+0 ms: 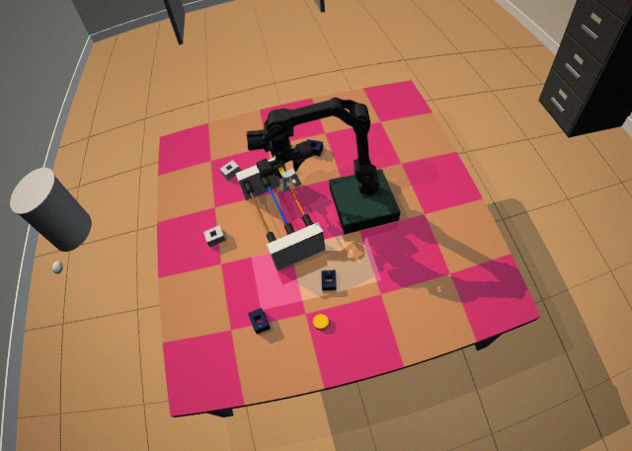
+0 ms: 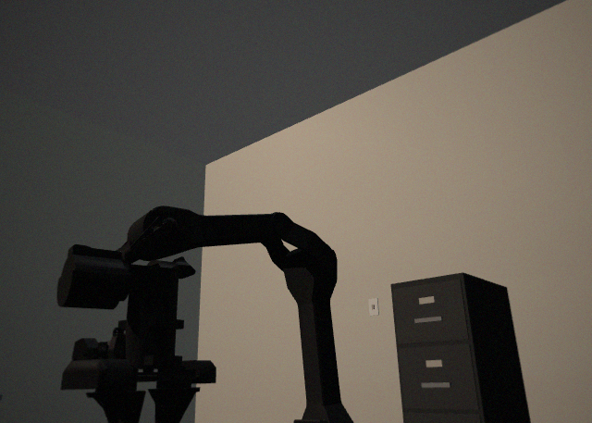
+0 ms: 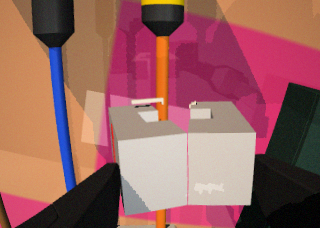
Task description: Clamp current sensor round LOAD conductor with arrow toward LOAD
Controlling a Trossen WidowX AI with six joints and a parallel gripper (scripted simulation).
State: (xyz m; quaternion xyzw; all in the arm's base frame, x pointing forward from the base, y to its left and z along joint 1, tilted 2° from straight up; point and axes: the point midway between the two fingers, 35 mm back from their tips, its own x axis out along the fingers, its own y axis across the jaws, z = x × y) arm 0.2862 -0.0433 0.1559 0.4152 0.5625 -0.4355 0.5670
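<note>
Two black gripper fingers, standing partway apart, grip the pale grey split-core sensor [image 1: 287, 180] [image 3: 220, 163] over the orange cable [image 1: 298, 199] [image 3: 162, 63] — the blue cable [image 1: 277, 207] [image 3: 61, 118] runs beside it.

On the surface [image 1: 194, 369] we count three conductors, one brown [image 1: 260, 210], one blue [image 1: 277, 208] [image 3: 61, 123] and one orange [image 1: 298, 201] [image 3: 162, 68], along with two terminal blocks [image 1: 295, 246] [image 1: 251, 180]. We also tally three small dark blue blocks [image 1: 328, 272] [image 1: 259, 328] [image 1: 317, 152], two small white blocks [image 1: 207, 237] [image 1: 223, 171], one yellow disc [image 1: 320, 321] and one split sensor [image 1: 289, 182] [image 3: 220, 163] in two halves. Beyond these, we find one robot arm [image 1: 310, 112] [image 2: 234, 230], one filing cabinet [image 1: 587, 53] [image 2: 430, 329], one grey cylinder [image 1: 58, 214] and one small pale ball [image 1: 56, 266].
</note>
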